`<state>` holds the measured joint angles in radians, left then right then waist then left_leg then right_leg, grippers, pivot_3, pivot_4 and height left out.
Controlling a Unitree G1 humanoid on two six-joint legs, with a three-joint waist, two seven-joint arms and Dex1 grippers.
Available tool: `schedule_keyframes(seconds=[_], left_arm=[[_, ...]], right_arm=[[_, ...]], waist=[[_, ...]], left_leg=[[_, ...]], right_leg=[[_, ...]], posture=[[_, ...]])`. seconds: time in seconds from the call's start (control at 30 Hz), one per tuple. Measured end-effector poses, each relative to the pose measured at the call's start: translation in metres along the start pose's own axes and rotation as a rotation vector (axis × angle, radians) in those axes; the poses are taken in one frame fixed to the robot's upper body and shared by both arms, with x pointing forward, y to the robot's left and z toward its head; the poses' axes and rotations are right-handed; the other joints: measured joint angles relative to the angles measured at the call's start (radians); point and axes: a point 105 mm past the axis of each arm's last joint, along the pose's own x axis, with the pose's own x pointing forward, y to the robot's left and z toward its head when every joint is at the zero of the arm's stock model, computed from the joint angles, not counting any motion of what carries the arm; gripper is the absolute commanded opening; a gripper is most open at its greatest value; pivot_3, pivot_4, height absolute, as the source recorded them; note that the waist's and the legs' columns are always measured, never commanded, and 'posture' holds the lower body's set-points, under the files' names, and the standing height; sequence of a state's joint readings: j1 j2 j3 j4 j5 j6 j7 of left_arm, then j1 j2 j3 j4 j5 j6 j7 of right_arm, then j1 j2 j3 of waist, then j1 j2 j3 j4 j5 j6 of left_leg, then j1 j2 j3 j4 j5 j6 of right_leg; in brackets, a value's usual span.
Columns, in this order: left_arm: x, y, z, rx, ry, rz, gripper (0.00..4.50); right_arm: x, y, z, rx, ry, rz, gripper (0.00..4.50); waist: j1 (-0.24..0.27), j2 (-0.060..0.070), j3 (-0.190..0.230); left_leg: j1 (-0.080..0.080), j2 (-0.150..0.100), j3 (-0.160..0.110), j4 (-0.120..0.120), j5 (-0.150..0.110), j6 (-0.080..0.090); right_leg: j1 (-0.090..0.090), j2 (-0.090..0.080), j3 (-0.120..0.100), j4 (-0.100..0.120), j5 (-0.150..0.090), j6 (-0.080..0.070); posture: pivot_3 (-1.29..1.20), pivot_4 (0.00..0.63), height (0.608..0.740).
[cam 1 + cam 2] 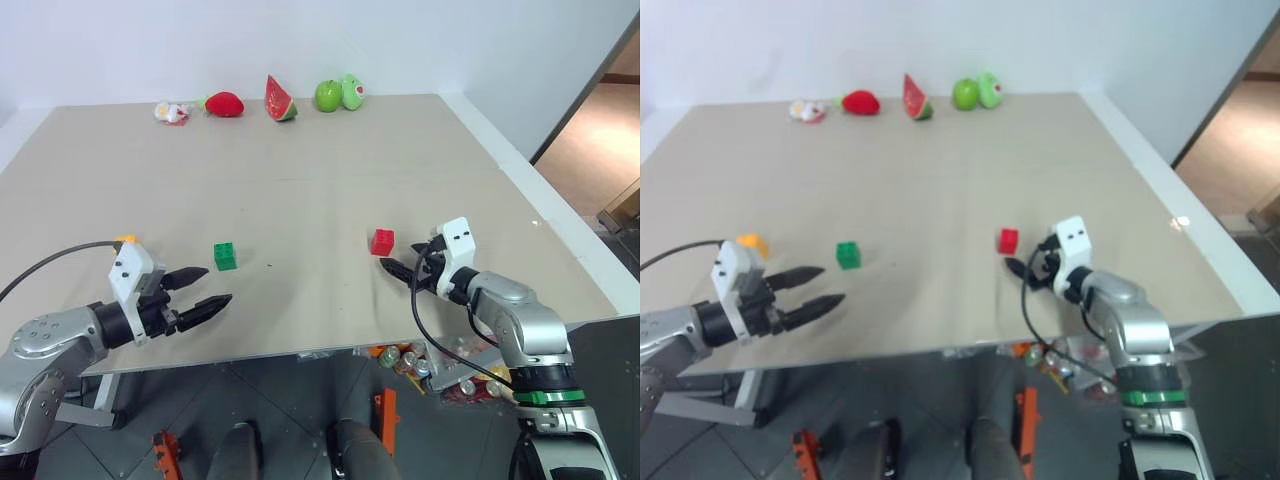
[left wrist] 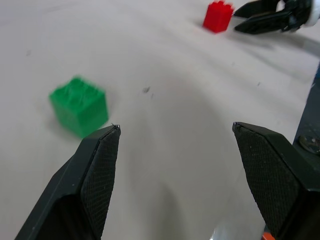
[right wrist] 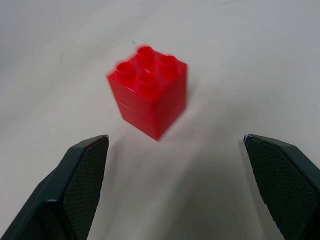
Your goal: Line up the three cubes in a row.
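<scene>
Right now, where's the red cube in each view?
Left eye: red cube right of centre, just ahead of the right gripper.
Right eye: right of centre, same spot.
Left wrist: far across the table.
Right wrist: centred ahead of the open fingers.
Shared landmark: red cube.

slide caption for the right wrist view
Open right end effector lined up just short of the red cube on the table.
</scene>
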<state>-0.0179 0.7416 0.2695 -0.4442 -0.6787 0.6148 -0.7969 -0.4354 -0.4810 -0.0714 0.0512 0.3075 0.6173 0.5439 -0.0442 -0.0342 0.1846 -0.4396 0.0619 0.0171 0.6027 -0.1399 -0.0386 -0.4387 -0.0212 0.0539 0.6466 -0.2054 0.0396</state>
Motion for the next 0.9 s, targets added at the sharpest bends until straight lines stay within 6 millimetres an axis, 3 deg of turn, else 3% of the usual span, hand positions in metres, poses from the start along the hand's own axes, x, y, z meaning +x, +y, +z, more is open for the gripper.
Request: schedule_keyframes(seconds=[0.3,0.8,0.9], left_arm=[[0.021,-0.012,0.008,0.042,-0.006,-0.097,3.71],[0.032,-0.01,0.014,0.06,-0.067,-0.057,3.71],[0.034,-0.011,0.012,0.06,-0.065,-0.052,3.75]], right_arm=[[0.017,0.008,0.003,0.054,-0.005,-0.058,4.5],[0.041,0.017,0.01,0.064,-0.018,-0.054,4.5],[0.042,0.017,0.01,0.05,-0.02,-0.053,3.66]], waist=[[-0.001,0.0,0.0],[-0.001,0.0,0.0],[-0.002,0.0,0.0]], left_leg=[[0.0,0.0,0.0,0.0,0.0,0.0],[0.0,0.0,0.0,0.0,0.0,0.0],[0.0,0.0,0.0,0.0,0.0,0.0]], right_leg=[[0.0,0.002,0.002,0.0,0.0,0.0],[0.0,0.002,0.003,0.0,0.001,0.001],[0.0,0.003,0.003,0.0,0.001,0.001]], posture=[[0.0,0.15,0.74],[0.0,0.15,0.74],[0.0,0.15,0.74]])
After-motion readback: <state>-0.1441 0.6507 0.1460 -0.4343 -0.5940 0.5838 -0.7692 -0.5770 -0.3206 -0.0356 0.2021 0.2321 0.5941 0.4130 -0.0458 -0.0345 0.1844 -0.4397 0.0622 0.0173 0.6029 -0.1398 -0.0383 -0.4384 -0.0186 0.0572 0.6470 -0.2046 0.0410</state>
